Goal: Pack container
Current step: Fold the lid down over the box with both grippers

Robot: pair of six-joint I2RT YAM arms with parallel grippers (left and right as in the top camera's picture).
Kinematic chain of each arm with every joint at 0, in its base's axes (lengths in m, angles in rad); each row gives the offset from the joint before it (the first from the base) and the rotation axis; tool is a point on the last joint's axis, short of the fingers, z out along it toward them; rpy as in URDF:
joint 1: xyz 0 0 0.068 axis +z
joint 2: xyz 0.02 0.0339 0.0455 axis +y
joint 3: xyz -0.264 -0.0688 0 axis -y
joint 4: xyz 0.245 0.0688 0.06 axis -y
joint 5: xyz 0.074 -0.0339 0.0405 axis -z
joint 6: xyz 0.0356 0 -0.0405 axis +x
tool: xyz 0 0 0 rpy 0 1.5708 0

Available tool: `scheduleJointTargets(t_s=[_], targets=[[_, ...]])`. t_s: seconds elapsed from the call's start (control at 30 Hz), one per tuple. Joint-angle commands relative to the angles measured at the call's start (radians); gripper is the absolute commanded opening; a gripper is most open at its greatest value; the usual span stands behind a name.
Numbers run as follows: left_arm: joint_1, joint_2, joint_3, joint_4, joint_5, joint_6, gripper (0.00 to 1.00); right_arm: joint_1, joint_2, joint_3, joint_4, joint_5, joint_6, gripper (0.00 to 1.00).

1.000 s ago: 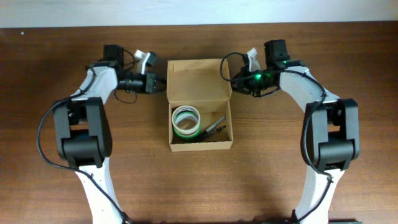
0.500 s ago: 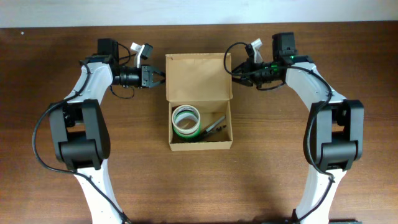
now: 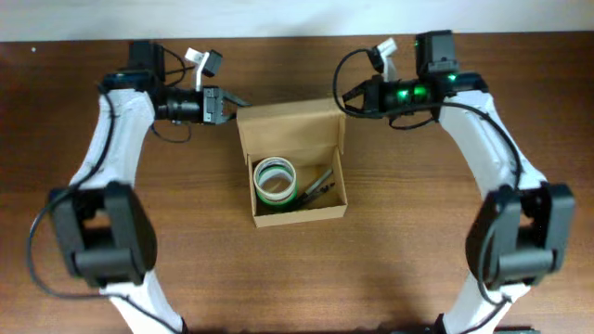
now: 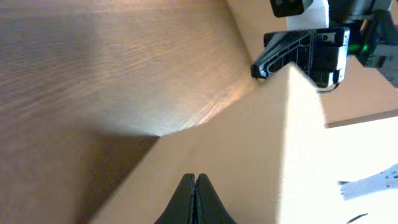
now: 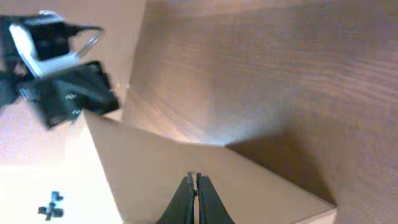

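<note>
The container, a tan cardboard box, sits mid-table in the overhead view. It holds a white and green tape roll and dark pens. Its hinged lid stands raised at the far side. My left gripper is shut, its tip at the lid's far left corner. My right gripper is shut at the far right corner. In the left wrist view the shut gripper rests against the lid's outer face. The right wrist view shows the same for the right gripper on the lid.
The brown wooden table lies all around the box. Both arms arch in from the near side, left arm and right arm. A pale wall strip runs along the table's far edge.
Both grippers have risen. The lid has lifted from lying flat behind the box and now stands raised.
</note>
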Motion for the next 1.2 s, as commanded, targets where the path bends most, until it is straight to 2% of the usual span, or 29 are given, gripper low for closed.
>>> scheduleJointTargets(t_s=[0.0,0.33,0.47,0.63,0.8,1.17], targets=[[-0.006,-0.121,0.018,-0.084,-0.129,0.006,0.02,0.012,-0.072,0.022,-0.071,0.102,-0.077,0.04],[-0.061,-0.217,0.017,-0.378,-0.438,0.051,0.02,0.083,-0.158,0.022,-0.32,0.331,-0.122,0.04],[-0.109,-0.217,0.016,-0.468,-0.462,0.092,0.02,0.135,-0.196,0.022,-0.391,0.407,-0.147,0.04],[-0.159,-0.217,0.016,-0.5,-0.551,0.086,0.02,0.174,-0.224,0.022,-0.444,0.513,-0.146,0.04],[-0.224,-0.217,0.001,-0.516,-0.731,0.04,0.02,0.192,-0.225,0.016,-0.508,0.567,-0.147,0.04],[-0.311,-0.217,-0.186,-0.352,-0.765,-0.047,0.02,0.254,-0.222,-0.031,-0.531,0.605,-0.147,0.04]])
